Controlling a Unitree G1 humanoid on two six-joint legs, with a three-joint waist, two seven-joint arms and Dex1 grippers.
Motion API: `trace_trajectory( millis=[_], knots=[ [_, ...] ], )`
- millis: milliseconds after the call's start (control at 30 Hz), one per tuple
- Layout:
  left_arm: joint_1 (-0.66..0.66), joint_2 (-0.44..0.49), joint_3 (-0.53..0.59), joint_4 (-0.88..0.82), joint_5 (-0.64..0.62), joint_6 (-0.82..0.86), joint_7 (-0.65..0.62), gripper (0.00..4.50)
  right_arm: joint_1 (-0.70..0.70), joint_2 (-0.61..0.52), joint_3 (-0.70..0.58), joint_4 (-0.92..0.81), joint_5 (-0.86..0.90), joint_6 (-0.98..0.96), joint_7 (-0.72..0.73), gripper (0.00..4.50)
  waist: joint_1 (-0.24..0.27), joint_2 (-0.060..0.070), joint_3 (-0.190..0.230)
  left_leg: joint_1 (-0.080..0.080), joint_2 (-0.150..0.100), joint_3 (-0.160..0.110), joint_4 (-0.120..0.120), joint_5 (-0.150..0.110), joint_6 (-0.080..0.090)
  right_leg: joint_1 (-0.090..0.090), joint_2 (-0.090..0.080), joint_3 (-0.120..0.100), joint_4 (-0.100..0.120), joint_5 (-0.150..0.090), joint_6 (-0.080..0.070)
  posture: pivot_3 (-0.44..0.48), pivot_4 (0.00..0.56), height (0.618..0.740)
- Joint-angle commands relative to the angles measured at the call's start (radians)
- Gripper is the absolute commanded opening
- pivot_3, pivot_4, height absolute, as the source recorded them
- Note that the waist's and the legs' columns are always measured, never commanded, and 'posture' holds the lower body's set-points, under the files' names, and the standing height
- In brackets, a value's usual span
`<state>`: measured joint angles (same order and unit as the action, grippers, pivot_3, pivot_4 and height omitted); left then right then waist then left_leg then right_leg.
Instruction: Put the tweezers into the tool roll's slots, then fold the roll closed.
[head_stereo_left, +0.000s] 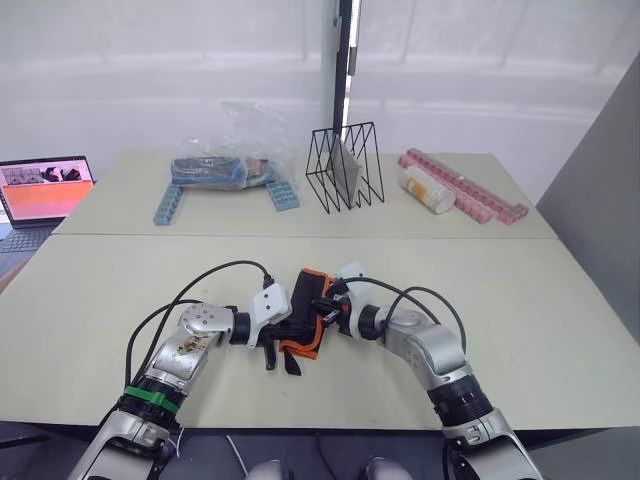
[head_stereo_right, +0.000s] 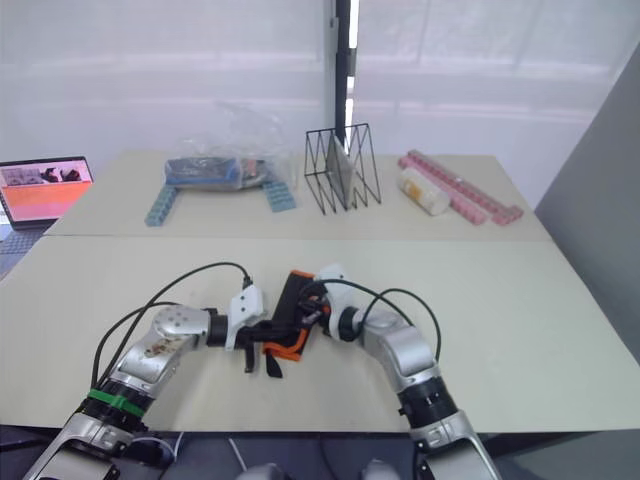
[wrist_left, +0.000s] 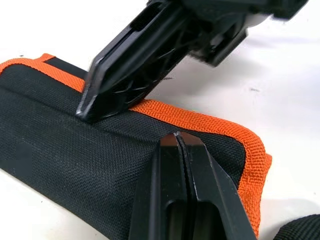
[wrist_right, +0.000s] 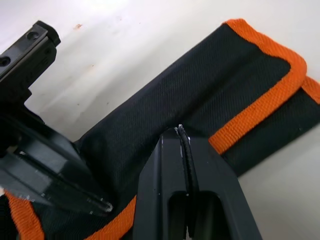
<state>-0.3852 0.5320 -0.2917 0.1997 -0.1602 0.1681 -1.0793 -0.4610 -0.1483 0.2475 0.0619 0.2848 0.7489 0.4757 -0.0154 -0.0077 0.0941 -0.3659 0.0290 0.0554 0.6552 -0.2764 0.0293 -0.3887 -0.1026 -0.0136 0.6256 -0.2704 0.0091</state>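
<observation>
Tool roll (head_stereo_left: 305, 312): lying folded on the near table (head_stereo_left: 560, 320), right in front of the robot, black outer fabric facing up and orange edging running round its rim; no tweezers are showing, and I cannot tell whether they are sitting inside.
Left gripper (wrist_left: 179, 142): pressing down on the folded fabric from the robot's left, its two black fingers lying together with nothing between them.
Right gripper (wrist_right: 181, 132): meeting the roll from the robot's right, fingers likewise drawn together and resting on the black cloth just beside an orange-edged flap.
Strap (head_stereo_left: 289, 362): trailing off the near end of the roll, loose on the table.
Step in hand: judging by the folded shape, the robot is closing the roll and flattening the fold; the task is looking close to its end.
Doing it well: both tips should be pressing flat on the top layer, not snagging the edging; the two arms are working very near each other, so any sliding should be going outward, away from the other gripper, and slowly, so the flap is not springing back open. The strap is worth keeping free of the fold.
Risk: the stiff fabric may be lifting again once pressure is coming off.
Writing: no brand, label or lettering is readable on the roll or on either gripper.
</observation>
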Motion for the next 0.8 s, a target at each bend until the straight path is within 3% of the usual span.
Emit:
trace_trajectory(
  millis=[33, 300, 800],
  knots=[
    [0.102, 0.028, -0.087, 0.084, 0.095, 0.071, 0.002, 0.04, 0.031, -0.003, -0.001, -0.007, 0.001, 0.028, 0.009, 0.0, -0.001, -0.001, -0.004, 0.002, 0.0, 0.0, -0.003, 0.0, 0.0, 0.001, 0.0, 0.0, 0.0, -0.001, -0.002, 0.0, 0.15, 0.737],
    [0.11, 0.018, -0.079, 0.073, 0.086, 0.078, 0.02, 0.04, 0.033, -0.001, 0.024, -0.069, 0.016, -0.001, 0.089, 0.0, 0.0, 0.001, -0.005, 0.007, 0.0, 0.004, -0.012, 0.001, -0.001, 0.0, -0.001, 0.0, -0.001, 0.0, 0.001, 0.0, 0.15, 0.737],
    [0.123, 0.041, -0.064, 0.044, 0.069, 0.065, 0.002, 0.04, -0.027, 0.04, -0.015, 0.262, -0.076, -0.114, 0.025, 0.0, -0.012, 0.001, -0.005, 0.013, 0.0, 0.005, -0.014, 0.0, -0.001, 0.001, -0.002, 0.0, -0.001, -0.004, -0.006, 0.0, 0.15, 0.737]
  ],
)
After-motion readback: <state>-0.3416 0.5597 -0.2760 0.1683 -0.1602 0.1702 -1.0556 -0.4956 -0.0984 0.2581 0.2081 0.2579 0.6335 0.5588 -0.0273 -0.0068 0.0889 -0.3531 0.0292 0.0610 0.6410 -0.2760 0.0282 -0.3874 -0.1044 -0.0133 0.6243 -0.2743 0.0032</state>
